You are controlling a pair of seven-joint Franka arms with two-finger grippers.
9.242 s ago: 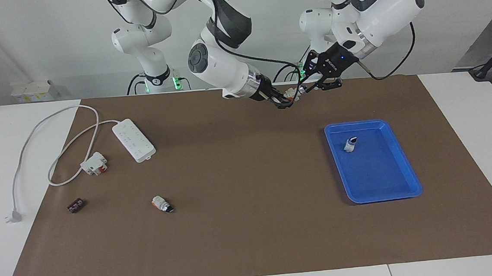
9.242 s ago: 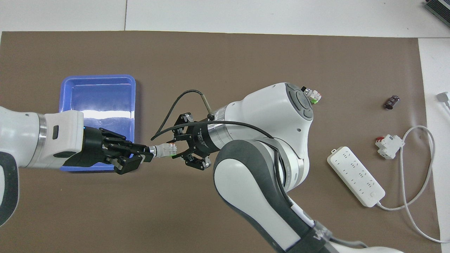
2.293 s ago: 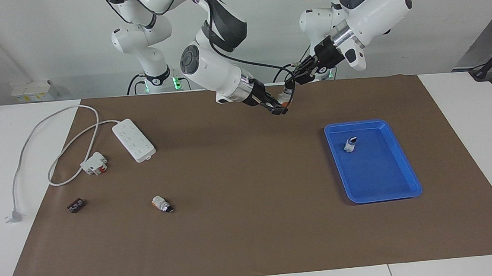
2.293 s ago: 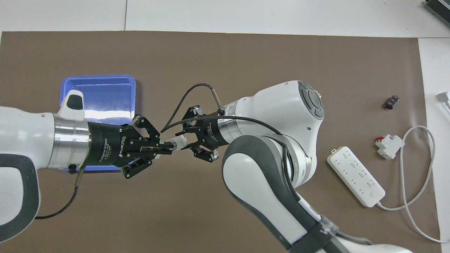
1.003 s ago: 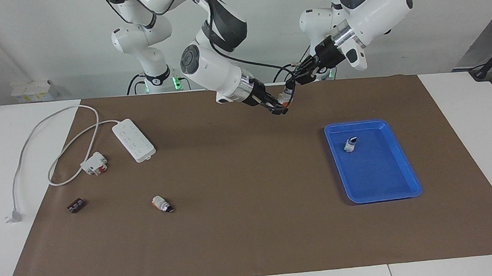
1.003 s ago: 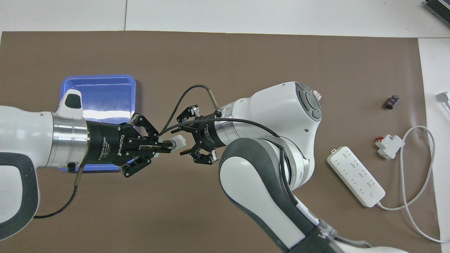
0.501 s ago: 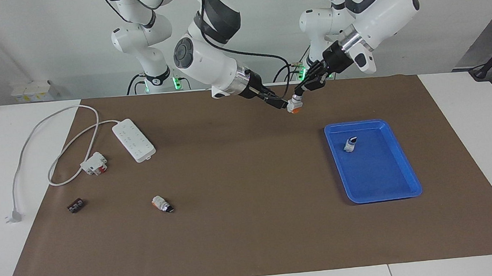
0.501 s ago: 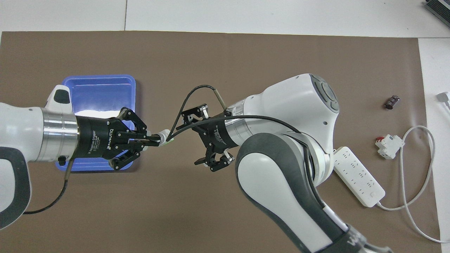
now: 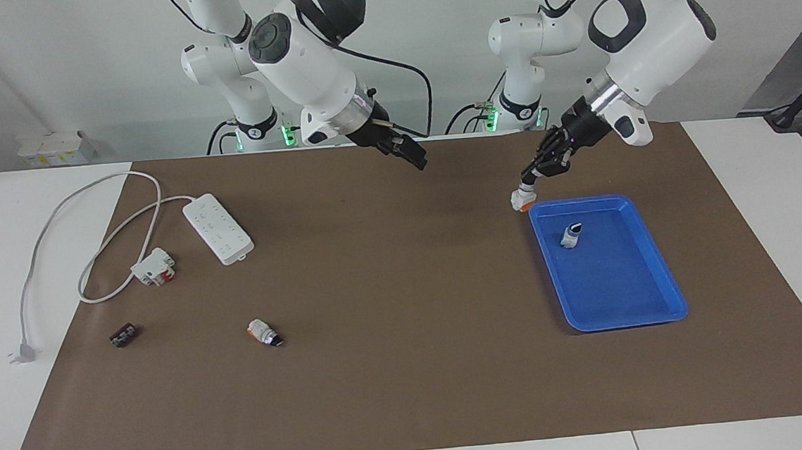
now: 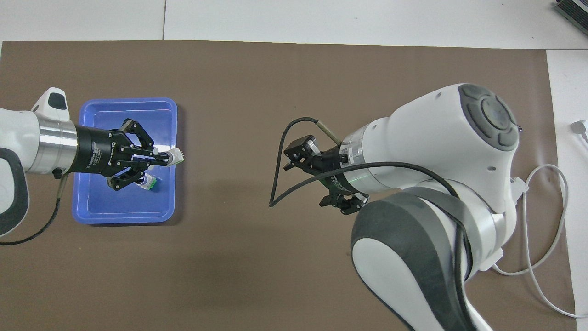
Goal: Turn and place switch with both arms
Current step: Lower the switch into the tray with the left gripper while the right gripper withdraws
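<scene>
Three thumb-sized cylindrical switches are in view, with two white jointed arms and one each of the other items. Toward the right arm's end of the brown mat lie a white power strip (image 9: 218, 228) with its looped grey cable, a white-and-red boxy block (image 9: 153, 266) beside it, and a small dark flat block (image 9: 123, 336) farther from the robots. Near that block lies the first switch (image 9: 264, 332), on its side with its orange-red end nearer the robots and its black knob end pointing away from them. The right gripper (image 10: 305, 180) hangs over bare mat with its fingers spread apart and nothing between them. The left gripper (image 9: 528, 182) is clamped on the held switch (image 9: 520, 200) by its knob end. Its white body slants steeply, orange-red end lowest. It hangs over the blue plastic tray (image 9: 612, 323), at the rim facing the right arm's end. Inside the tray the third switch (image 9: 571, 235) stands nearly upright, black knob on top.
</scene>
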